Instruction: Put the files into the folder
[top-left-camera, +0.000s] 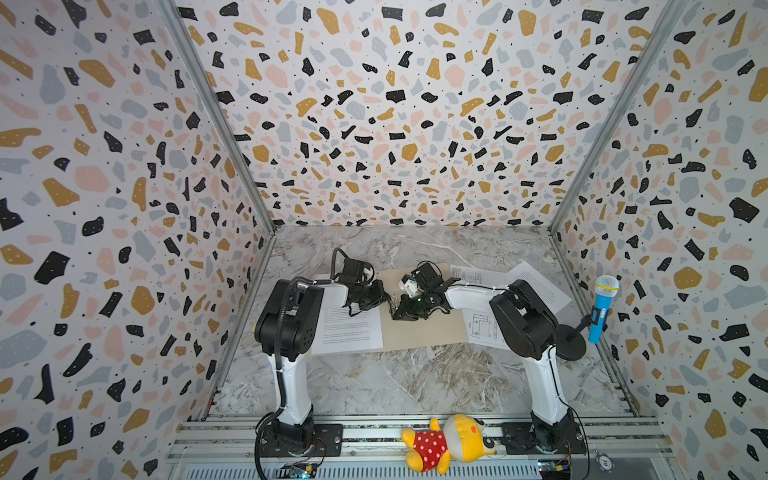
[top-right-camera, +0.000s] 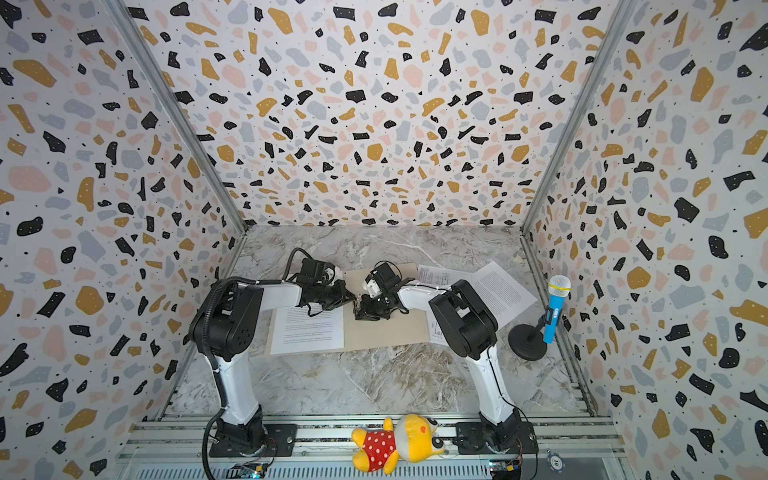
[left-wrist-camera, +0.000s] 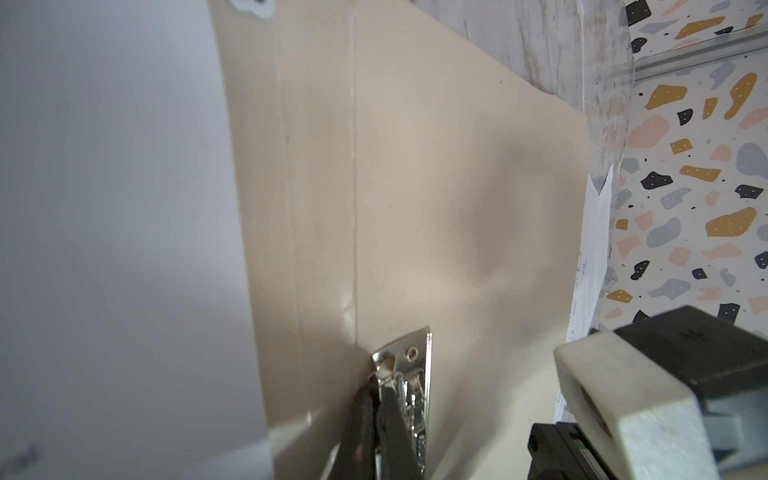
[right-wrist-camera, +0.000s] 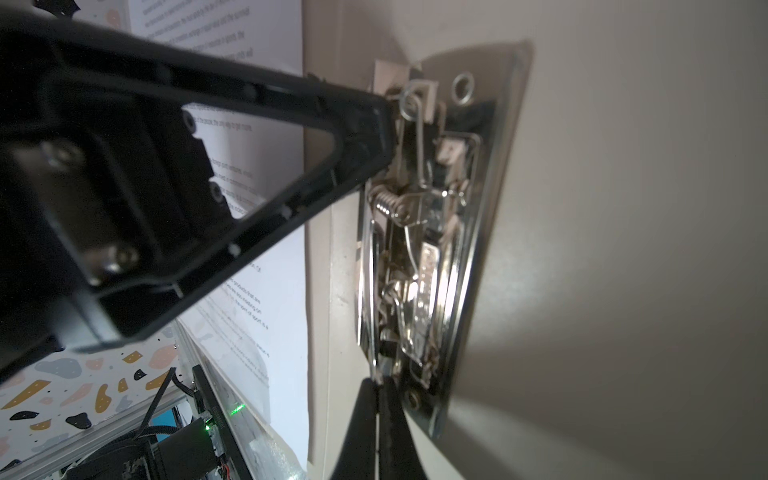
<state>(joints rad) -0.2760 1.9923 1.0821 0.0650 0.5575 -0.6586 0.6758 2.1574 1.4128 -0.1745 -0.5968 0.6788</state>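
Observation:
The tan folder (top-left-camera: 424, 328) (top-right-camera: 382, 332) lies open and flat on the marble table. One of the files, a printed text sheet (top-left-camera: 349, 332) (right-wrist-camera: 266, 166), rests on the folder's left half. A sheet with line drawings (top-left-camera: 482, 330) and another text sheet (top-left-camera: 540, 282) lie to the right, off the folder. The silver clip (top-left-camera: 392, 306) (right-wrist-camera: 419, 232) (left-wrist-camera: 409, 374) sits at the spine. My left gripper (top-left-camera: 388, 298) (left-wrist-camera: 378, 382) is shut, its tips against one end of the clip. My right gripper (top-left-camera: 395, 315) (right-wrist-camera: 379, 384) is shut, touching the other end.
A blue toy microphone (top-left-camera: 602, 307) on a black round stand (top-left-camera: 571, 343) is at the right wall. A yellow plush toy (top-left-camera: 449, 442) lies on the front rail between the arm bases. Patterned walls close in the left, right and back.

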